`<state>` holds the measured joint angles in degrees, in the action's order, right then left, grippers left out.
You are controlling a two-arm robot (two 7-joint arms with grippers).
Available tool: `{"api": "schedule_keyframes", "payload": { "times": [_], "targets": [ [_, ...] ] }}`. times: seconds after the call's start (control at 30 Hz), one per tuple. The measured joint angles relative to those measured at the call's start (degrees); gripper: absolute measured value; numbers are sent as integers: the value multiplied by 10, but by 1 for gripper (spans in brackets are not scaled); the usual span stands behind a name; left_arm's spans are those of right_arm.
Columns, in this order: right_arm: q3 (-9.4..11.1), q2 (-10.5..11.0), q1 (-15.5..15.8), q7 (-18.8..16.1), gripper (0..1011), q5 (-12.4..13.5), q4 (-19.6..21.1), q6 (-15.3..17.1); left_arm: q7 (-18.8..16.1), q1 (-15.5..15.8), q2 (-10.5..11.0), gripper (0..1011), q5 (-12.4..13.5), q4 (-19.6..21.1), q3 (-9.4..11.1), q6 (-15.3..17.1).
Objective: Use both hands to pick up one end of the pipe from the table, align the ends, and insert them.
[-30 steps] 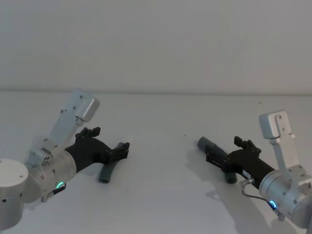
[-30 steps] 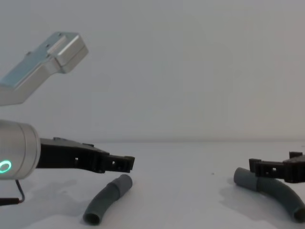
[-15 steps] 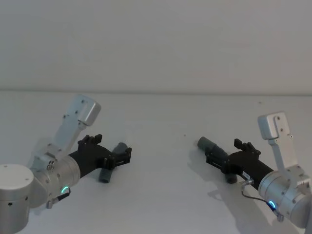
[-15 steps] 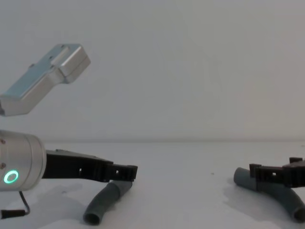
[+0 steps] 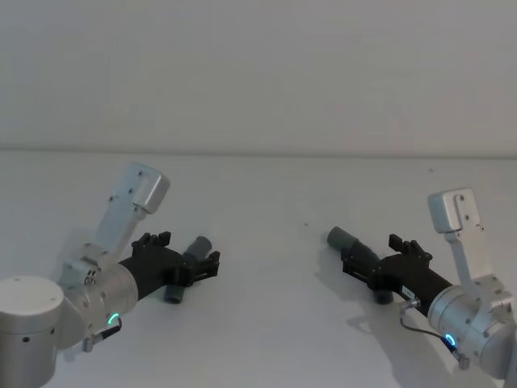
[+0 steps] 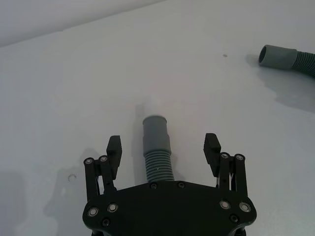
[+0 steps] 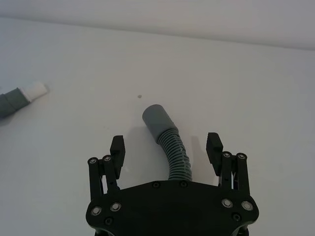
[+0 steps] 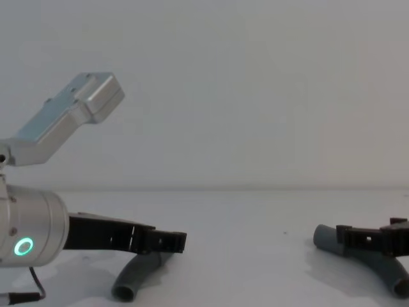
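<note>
Tabletop [image 5: 266, 331]: short hose [image 6: 157, 164] is straddled by left gripper [image 6: 163, 143], long hose [image 7: 158, 120] by right gripper [image 7: 166, 143]; fingers are spread, untouching.

- A plain pale grey wall [image 5: 258, 73] stands behind the table [image 5: 266, 339]. It is bare and even in tone, and meets the table's far edge in a straight, level line.
- A small dark speck [image 5: 306, 225] lies on the table near the middle.
- A fainter speck [image 5: 430, 170] lies toward the far right, close to the wall.
</note>
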<state>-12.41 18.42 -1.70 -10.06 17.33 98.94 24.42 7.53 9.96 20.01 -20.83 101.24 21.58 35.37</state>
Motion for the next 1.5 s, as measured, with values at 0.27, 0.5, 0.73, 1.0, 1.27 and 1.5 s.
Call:
{"api": "schedule_keyframes", "payload": {
  "times": [0.27, 0.5, 0.73, 1.0, 1.27, 1.5],
  "targets": [
    [4, -6, 0, -1, 1000, 0, -4, 5, -2, 0, -8, 1001, 2, -7, -1, 6],
    [7, -10, -1, -2, 1000, -1, -8, 9, -3, 3, -12, 1001, 8, -15, 1, 9],
    [9, -14, -3, -3, 1000, -2, -12, 13, -1, 9, -16, 1001, 14, -24, 5, 10],
    [10, -18, -7, -4, 1000, -6, -17, 15, 4, 15, -21, 1001, 19, -36, 8, 9],
    [10, -20, -12, -7, 1000, -12, -24, 18, 8, 20, -26, 1001, 24, -46, 9, 6],
    [8, -20, -15, -8, 1000, -19, -32, 18, 12, 22, -30, 1001, 26, -53, 9, 4]
  ]
}}
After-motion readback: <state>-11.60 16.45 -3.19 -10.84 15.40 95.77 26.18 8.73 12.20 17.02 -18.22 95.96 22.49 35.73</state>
